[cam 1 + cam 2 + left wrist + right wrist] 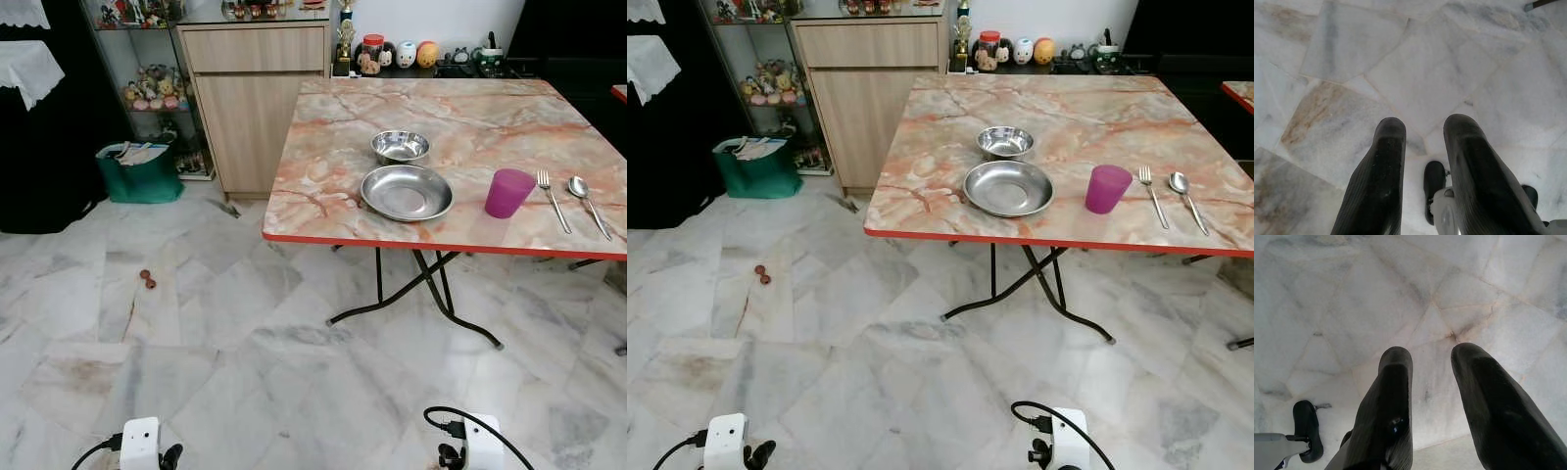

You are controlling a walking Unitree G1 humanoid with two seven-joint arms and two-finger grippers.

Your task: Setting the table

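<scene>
Five pieces already laid on the folding table (323, 186): steel bowl (400, 146), shallow steel plate (406, 192) just in front of it and near the red front edge, purple plastic cup (508, 192) to the right of the plate, then fork (553, 199) and spoon (588, 203) side by side, parallel, close but apart.

Both arms hanging low over the marble floor (196, 333), well short of the table. Left gripper (1422, 161) parted, nothing between the ribbed black fingers (1383, 181); right gripper (1432, 401) likewise spread and empty.

Judged as the approach step. Best done by walking square to the red edge, stopping clear of the crossed black legs (431, 289) underneath, and raising the arms only once close.

Steel dishes: polished, thin-rimmed, likely slippery on the glossy marble-patterned top; better pinched at the rim than pushed. Cup: light, tapered, easy to tip if nudged near its lip. Cutlery: flat and slim, hard to get fingers under; sliding toward the edge probably safer. Small brown object (147, 279) on the floor to the left, worth stepping wide of.
</scene>
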